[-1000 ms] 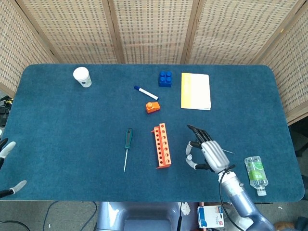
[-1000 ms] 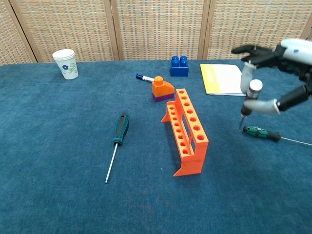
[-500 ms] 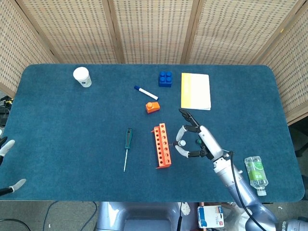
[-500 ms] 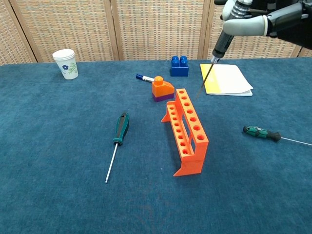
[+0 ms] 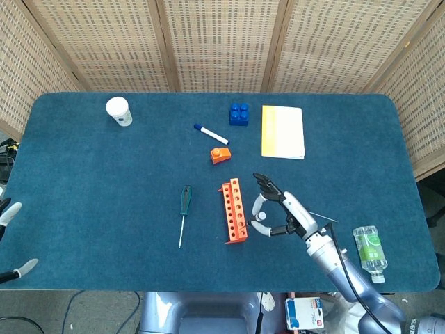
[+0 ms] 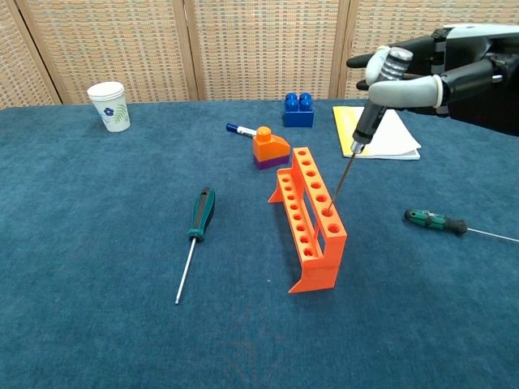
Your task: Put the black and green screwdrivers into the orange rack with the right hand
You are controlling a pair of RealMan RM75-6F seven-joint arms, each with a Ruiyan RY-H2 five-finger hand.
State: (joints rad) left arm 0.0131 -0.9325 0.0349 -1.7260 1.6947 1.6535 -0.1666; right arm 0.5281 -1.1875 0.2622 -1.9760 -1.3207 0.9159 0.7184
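the orange rack (image 6: 310, 220) stands on the blue worktop (image 6: 97, 243), its row of holes running away from the chest camera. a screwdriver with a dark handle (image 6: 369, 123) is pinched in the right hand (image 6: 430, 69), tilted, with its thin shaft slanting down so the tip sits at one of the rack's nearer holes; whether the tip is actually inside the hole is hard to tell. in the head view the right hand (image 5: 281, 212) hangs just beside the rack's right side, fingers curled round the tool. a green-and-black screwdriver (image 6: 197, 237) lies flat on the worktop left of the rack, well apart from it. another green-handled screwdriver (image 6: 444, 223) lies to the rack's right. the left hand (image 5: 10, 240) shows only at the head view's left edge; i cannot tell how its fingers lie. beyond the rack sit an orange block (image 6: 270, 147), a blue marker (image 6: 239, 129), a blue brick (image 6: 298, 109), a yellow notepad (image 6: 377, 134) and a paper cup (image 6: 109, 105). a plastic bottle (image 5: 369, 251) lies near the worktop's right edge.
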